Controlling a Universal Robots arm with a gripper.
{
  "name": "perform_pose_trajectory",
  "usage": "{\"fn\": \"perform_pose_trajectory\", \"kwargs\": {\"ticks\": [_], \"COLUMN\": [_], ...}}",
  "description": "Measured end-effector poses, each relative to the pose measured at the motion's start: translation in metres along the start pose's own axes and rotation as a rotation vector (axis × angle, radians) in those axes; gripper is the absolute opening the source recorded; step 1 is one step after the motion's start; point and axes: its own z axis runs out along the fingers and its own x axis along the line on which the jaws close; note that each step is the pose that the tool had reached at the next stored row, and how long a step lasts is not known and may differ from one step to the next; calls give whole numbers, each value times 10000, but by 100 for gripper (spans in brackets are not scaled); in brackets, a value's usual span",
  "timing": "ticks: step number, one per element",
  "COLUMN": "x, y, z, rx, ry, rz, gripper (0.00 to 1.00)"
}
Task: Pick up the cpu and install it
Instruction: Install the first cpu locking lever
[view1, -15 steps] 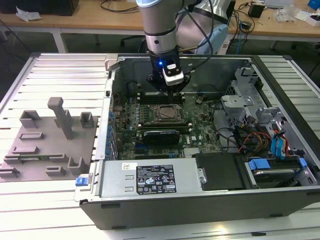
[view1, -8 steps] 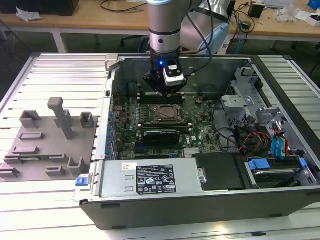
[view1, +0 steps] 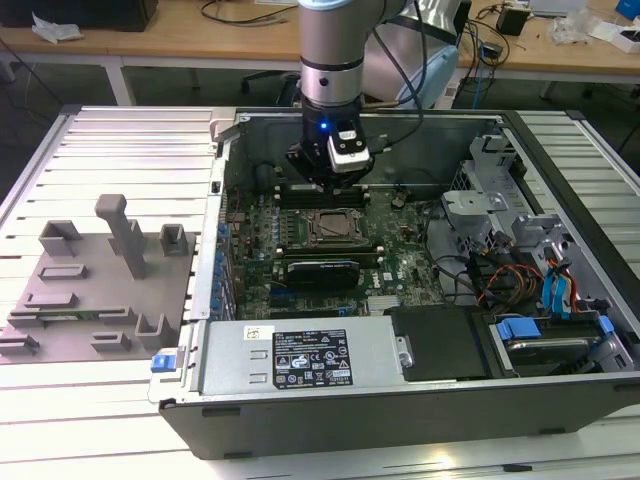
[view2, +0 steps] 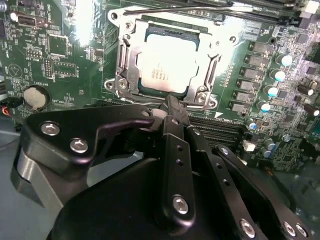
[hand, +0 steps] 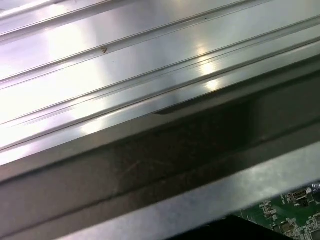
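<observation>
Ridged silver counter (view1: 110, 150) under an open computer case (view1: 420, 400), with grey plastic blocks (view1: 100, 290) on the exterior view's left. Green board (view1: 400, 250) inside the case. Flat square cpu (view2: 167, 67), shiny silver-grey on top with a thin dark rim, lying flat in its metal socket frame (view2: 125, 60) on the board, top side up, all sides about equal. Black gripper (view2: 172, 107) just above the socket, fingers (view2: 175, 130) pressed together, holding nothing.

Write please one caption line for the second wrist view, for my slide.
The cpu sits in the motherboard socket, with the black claw just beside it.
</observation>
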Motion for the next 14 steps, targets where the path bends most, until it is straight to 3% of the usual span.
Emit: {"fn": "perform_pose_trajectory", "kwargs": {"ticks": [6,10,14], "x": [-45,-83,-98], "y": [15,23,-21], "z": [2,5,7], "rx": [-147,-199,-199], "ry": [-15,-11,-11], "rz": [-977,-1149,-1165], "gripper": [11,11,11]}}
